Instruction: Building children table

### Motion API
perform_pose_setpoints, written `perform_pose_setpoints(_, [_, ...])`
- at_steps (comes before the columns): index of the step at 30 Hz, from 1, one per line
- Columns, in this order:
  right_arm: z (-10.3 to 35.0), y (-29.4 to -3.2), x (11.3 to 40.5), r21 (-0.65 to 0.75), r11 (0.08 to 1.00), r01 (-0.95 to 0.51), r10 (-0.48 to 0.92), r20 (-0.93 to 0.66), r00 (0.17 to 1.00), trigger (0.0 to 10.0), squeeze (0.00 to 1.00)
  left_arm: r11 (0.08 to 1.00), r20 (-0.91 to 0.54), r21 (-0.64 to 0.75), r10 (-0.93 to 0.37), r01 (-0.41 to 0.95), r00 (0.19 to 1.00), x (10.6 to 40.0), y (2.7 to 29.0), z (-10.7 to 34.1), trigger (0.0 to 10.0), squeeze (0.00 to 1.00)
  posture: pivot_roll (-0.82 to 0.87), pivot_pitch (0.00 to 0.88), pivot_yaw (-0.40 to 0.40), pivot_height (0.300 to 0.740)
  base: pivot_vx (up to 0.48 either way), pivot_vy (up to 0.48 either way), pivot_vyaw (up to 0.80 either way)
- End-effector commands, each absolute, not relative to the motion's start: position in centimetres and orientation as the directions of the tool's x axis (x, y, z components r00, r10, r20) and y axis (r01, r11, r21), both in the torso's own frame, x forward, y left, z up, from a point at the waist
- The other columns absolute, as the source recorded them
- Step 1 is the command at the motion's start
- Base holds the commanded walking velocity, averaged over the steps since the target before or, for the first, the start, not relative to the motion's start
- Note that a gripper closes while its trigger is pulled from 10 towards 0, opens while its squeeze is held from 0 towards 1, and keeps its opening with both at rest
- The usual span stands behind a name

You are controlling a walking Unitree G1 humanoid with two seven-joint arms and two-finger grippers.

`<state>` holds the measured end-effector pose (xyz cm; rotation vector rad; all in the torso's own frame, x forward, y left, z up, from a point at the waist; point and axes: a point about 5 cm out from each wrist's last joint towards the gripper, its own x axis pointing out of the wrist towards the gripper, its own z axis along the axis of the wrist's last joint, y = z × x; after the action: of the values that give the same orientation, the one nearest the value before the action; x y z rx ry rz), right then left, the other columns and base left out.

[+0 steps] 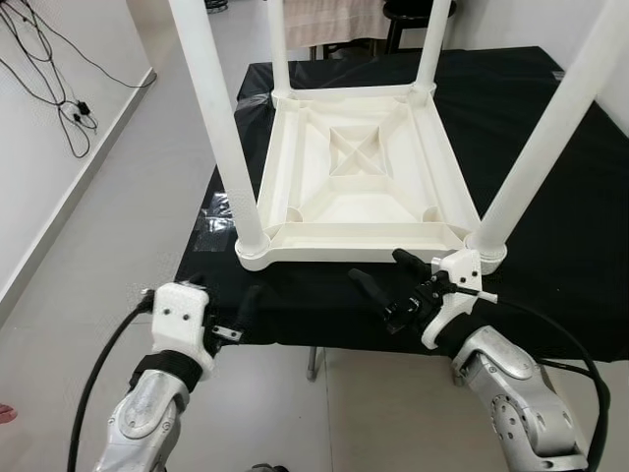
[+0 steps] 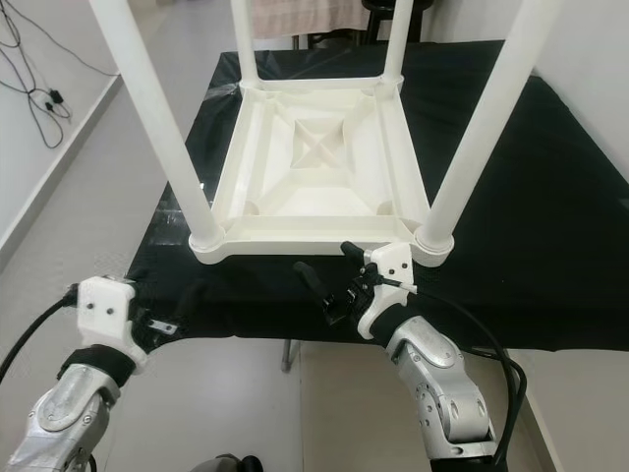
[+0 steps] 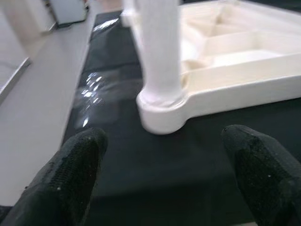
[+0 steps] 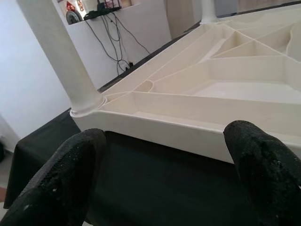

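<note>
Children table (image 1: 359, 167): white plastic, it lies upside down on the black cloth, with its ribbed underside facing up
Legs: four white round legs stand up from the corners; near left leg (image 1: 221, 128), near right leg (image 1: 550, 133), far left leg (image 1: 278, 44), far right leg (image 1: 433, 39)
Black cloth (image 1: 550, 265): it covers a work table and the children table sits in the middle of it, a bit to the left; some glossy patches are on the cloth near the left edge
Left gripper (image 1: 244, 313): low at the near left edge of the cloth, just in front of the near left corner of the children table, not touching it; in the left wrist view its two black fingers (image 3: 70, 174) are spread wide with nothing between them, and the near left leg stands beyond them
Right gripper (image 1: 385, 273): over the cloth just in front of the near right corner; fingers (image 4: 258, 169) also wide apart and holding nothing; the far fingertip seems very close to the table rim, but I cannot tell if it touches
Floor (image 1: 118, 226): grey, at the left side
Cables (image 1: 54, 69): black, hanging on the white wall at far left
</note>
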<state>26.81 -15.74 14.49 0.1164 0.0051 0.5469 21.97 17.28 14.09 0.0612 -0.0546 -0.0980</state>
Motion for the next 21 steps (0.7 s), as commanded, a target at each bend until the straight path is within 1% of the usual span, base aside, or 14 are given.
perform_pose_setpoints(1, [14.1,-15.6,26.7,0.119,0.846,-0.519,0.521,0.022,0.854,10.0,0.00,0.996,0.038,0.049,-0.070,0.068,0.997,21.8,17.8,13.6,10.0,1.00,0.04,0.115,0.034,0.740,0.000,0.000,0.00])
perform_pose_setpoints(4, [14.1,-15.4,26.8,0.116,0.843,-0.525,0.527,0.020,0.850,10.0,0.00,0.997,0.044,0.042,-0.060,0.058,0.997,21.8,18.1,13.7,10.0,1.00,0.04,0.111,0.033,0.740,0.000,0.000,0.00])
perform_pose_setpoints(9, [14.0,-15.3,26.9,0.108,0.841,-0.530,0.531,0.017,0.847,10.0,0.00,0.992,0.068,0.038,-0.125,0.123,0.990,22.5,17.1,14.5,10.0,1.00,0.04,0.109,0.032,0.740,0.000,0.000,0.00])
perform_pose_setpoints(10, [14.0,-15.3,26.9,0.108,0.841,-0.530,0.532,0.017,0.847,10.0,0.00,0.990,0.074,0.039,-0.142,0.139,0.987,22.6,16.8,14.7,10.0,0.00,0.04,0.109,0.032,0.740,0.000,0.000,0.00])
perform_pose_setpoints(11, [14.0,-15.3,26.9,0.108,0.841,-0.530,0.532,0.017,0.847,10.0,0.00,0.990,0.074,0.039,-0.142,0.139,0.987,22.6,16.8,14.7,10.0,0.00,0.04,0.109,0.032,0.740,0.000,0.000,0.00])
perform_pose_setpoints(12, [14.0,-15.4,26.9,0.109,0.847,-0.520,0.521,0.014,0.853,10.0,0.00,0.970,0.079,0.031,-0.244,0.242,0.967,22.9,15.4,15.0,10.0,0.00,0.03,0.110,0.033,0.740,0.000,0.000,0.00])
perform_pose_setpoints(13, [14.0,-15.5,26.8,0.110,0.850,-0.516,0.518,0.013,0.856,10.0,0.00,0.959,0.080,0.027,-0.283,0.282,0.956,22.9,14.9,15.1,10.0,0.00,0.03,0.110,0.033,0.740,0.000,0.000,0.00])
perform_pose_setpoints(14, [14.0,-15.5,26.8,0.110,0.850,-0.516,0.518,0.013,0.856,10.0,0.00,0.959,0.080,0.027,-0.283,0.282,0.956,22.9,14.9,15.1,10.0,0.00,0.03,0.110,0.033,0.740,0.000,0.000,0.00])
perform_pose_setpoints(15, [13.9,-15.5,26.7,0.112,0.849,-0.517,0.519,0.006,0.855,10.0,0.00,0.946,0.076,0.020,-0.323,0.322,0.943,22.9,14.4,15.1,10.0,0.00,0.03,0.110,0.033,0.740,0.000,0.000,0.00])
perform_pose_setpoints(16, [13.8,-15.6,26.3,0.121,0.838,-0.532,0.535,0.002,0.845,10.0,0.00,0.921,0.061,0.011,-0.389,0.389,0.919,22.6,13.6,14.8,10.0,0.00,0.02,0.110,0.033,0.740,0.000,0.000,-0.80])
perform_pose_setpoints(18, [13.9,-15.6,26.1,0.127,0.831,-0.541,0.545,0.002,0.838,10.0,0.00,0.910,0.056,0.006,-0.414,0.415,0.908,22.5,13.4,14.6,10.0,0.00,0.02,0.110,0.033,0.740,0.000,0.000,-0.80])
perform_pose_setpoints(19, [14.1,-15.7,25.6,0.124,0.815,-0.565,0.567,0.022,0.823,10.0,0.00,0.894,0.038,0.003,-0.448,0.449,0.893,22.2,13.1,14.3,10.0,0.00,0.02,0.111,0.034,0.740,0.292,0.000,-0.80])
perform_pose_setpoints(20, [14.1,-15.7,25.6,0.124,0.815,-0.565,0.567,0.022,0.823,10.0,0.00,0.894,0.038,0.003,-0.448,0.449,0.893,22.2,13.1,14.3,10.0,0.00,0.02,0.111,0.034,0.740,0.292,0.000,-0.80])
perform_pose_setpoints(21, [14.3,-15.8,25.2,0.115,0.801,-0.587,0.588,0.033,0.808,10.0,0.00,0.890,0.033,-0.002,-0.455,0.456,0.890,22.1,13.0,14.1,10.0,0.00,0.02,0.112,0.035,0.740,0.352,0.000,0.00])
